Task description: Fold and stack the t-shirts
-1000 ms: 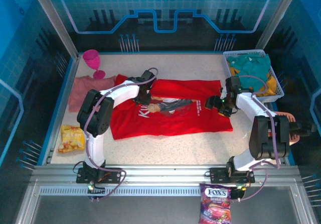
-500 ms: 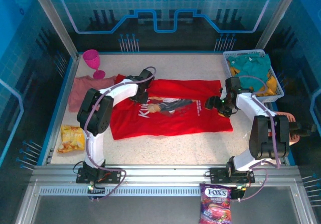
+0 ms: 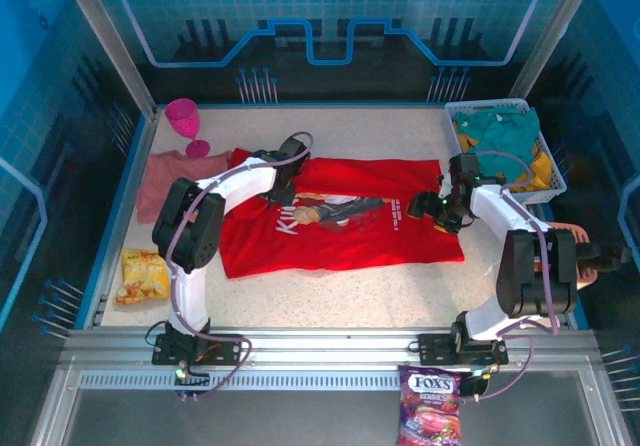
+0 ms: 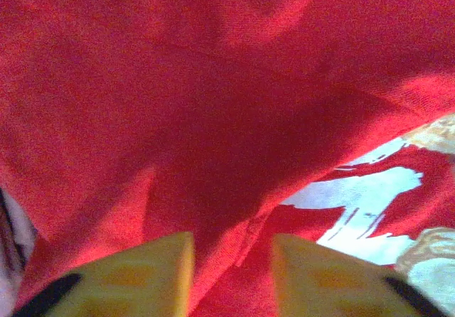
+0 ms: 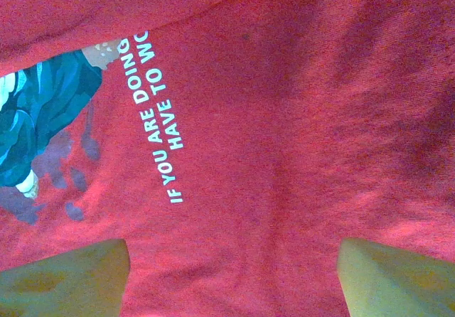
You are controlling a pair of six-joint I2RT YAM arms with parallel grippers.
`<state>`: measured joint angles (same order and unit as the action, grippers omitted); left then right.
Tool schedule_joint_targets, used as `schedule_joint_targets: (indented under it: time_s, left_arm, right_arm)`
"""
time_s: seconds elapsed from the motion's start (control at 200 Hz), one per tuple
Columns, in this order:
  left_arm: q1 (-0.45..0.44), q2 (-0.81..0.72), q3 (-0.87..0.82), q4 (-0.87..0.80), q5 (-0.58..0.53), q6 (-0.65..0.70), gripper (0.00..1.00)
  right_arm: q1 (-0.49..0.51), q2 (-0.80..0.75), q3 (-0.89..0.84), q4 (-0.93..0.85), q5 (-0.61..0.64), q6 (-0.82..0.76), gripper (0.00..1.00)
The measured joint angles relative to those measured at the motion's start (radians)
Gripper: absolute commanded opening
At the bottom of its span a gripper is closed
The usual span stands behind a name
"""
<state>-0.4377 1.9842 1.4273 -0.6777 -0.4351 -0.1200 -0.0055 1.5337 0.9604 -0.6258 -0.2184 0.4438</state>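
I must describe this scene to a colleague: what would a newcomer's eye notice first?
The large bright red cloth t-shirt lies spread across the middle of the table, with the left gripper and the right gripper open over it. The magenta plastic goblet stands at the far left corner, and a pale basket of teal and yellow clothes sits at the far right.

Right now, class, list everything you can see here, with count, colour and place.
red shirt: 1, red, spread flat mid-table
pink shirt: 1, salmon, far left, beside goblet
goblet: 1, magenta, far left corner
snack bag: 1, yellow, near left
candy bag: 1, purple, front ledge
basket: 1, white, far right, holding teal cloth and yellow cloth
left fingers: 2, yellow, apart over red shirt
right fingers: 2, yellow, wide apart over red shirt
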Motion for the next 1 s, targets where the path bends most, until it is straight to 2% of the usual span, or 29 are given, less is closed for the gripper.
schedule_joint_targets:
  time_s: [0.21,0.405,0.51,0.73,0.891,1.001]
  left_arm:
    - [-0.005,0.001,-0.026,-0.011,-0.035,-0.017,0.45]
    - [0.01,0.021,-0.015,-0.031,-0.077,-0.032,0.29]
    - [0.024,0.041,0.014,-0.042,-0.095,-0.026,0.25]
    - [0.051,0.062,0.089,-0.053,-0.122,0.022,0.25]
    - [0.079,0.078,0.135,-0.051,-0.132,0.066,0.32]
    - [0.09,0.114,0.166,-0.051,-0.147,0.093,0.33]
  right_arm:
    - [0.0,0.0,0.0,0.0,-0.001,0.0,0.77]
    - [0.0,0.0,0.0,0.001,-0.003,0.0,0.77]
    - [0.0,0.0,0.0,0.006,-0.004,0.0,0.77]
    - [0.0,0.0,0.0,0.008,-0.008,0.0,0.76]
    - [0.0,0.007,0.0,0.01,-0.021,0.0,0.74]
    - [0.0,0.01,0.0,0.011,-0.029,0.0,0.74]
